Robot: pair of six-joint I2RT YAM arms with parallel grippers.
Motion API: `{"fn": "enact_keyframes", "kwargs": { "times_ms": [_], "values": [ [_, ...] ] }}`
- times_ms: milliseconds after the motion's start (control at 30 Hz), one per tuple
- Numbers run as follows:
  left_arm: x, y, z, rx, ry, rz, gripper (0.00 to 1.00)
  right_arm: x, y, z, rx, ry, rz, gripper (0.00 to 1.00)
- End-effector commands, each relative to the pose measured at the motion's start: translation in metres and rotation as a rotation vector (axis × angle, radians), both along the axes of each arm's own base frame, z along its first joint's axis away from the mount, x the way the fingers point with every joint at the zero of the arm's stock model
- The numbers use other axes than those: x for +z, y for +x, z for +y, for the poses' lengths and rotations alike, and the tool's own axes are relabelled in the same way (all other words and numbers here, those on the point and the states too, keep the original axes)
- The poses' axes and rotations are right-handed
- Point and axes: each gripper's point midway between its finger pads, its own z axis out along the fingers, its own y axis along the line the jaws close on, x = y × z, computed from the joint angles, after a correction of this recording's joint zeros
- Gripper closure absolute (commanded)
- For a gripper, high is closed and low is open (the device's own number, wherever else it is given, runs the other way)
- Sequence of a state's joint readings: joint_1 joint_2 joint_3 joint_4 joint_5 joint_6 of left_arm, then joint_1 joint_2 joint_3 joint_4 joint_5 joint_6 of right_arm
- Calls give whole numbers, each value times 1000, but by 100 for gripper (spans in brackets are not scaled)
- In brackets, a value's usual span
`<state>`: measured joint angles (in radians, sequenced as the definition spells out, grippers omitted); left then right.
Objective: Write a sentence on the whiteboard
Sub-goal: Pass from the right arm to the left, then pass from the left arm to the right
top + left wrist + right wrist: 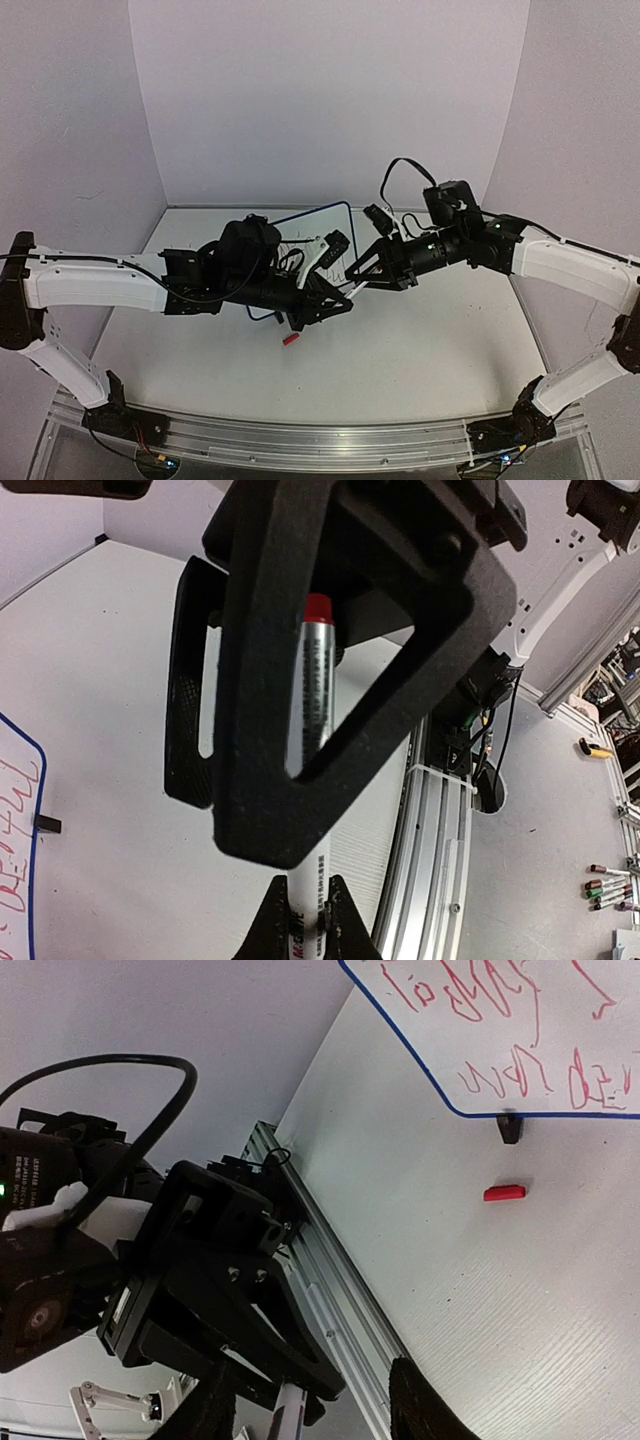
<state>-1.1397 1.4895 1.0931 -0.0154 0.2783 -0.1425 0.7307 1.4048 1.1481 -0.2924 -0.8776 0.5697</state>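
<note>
1. We count two arms: a left arm [90,285] and a right arm [570,265].
2. We count two grippers: the left gripper [303,920] and the right gripper [315,1405].
3. We see one whiteboard [470,1035] with a blue frame.
4. We make out two rows of red writing [500,1078] on it.
5. We see one silver marker [312,690].
6. We see one red cap [504,1193].
7. We see two black feet [510,1127] of the board.

Light is soft, even and lilac-tinted, and it comes from above. Only faint shadows lie on the table [420,360] beneath the left gripper [340,300]. In its wrist view a sheen streaks the marker [315,680] just beyond its fingertips, and black parts nearest the lens blur.
</note>
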Motion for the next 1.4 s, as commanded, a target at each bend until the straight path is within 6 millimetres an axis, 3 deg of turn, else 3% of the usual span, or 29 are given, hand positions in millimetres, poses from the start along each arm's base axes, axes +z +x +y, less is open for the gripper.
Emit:
{"fn": "enact_keyframes", "kwargs": {
  "times_ms": [0,267,567,767,933,1033,1367],
  "values": [
    [26,11,4,98,-112,2,100,17,12,-9,-115,29,-84,45],
    [31,20,4,183,-173,84,100,21,20,-17,-246,98,-110,51],
    [34,13,-3,141,-188,124,100,27,21,-3,-253,175,-107,57],
    [33,18,0,169,-192,121,100,18,18,10,-222,173,-64,71],
    [36,20,2,191,-211,125,100,17,16,14,-218,173,-55,76],
    [37,22,4,207,-208,124,100,17,15,14,-223,175,-54,86],
    [39,30,7,260,-231,147,100,14,11,15,-226,176,-45,86]
  ]
}}
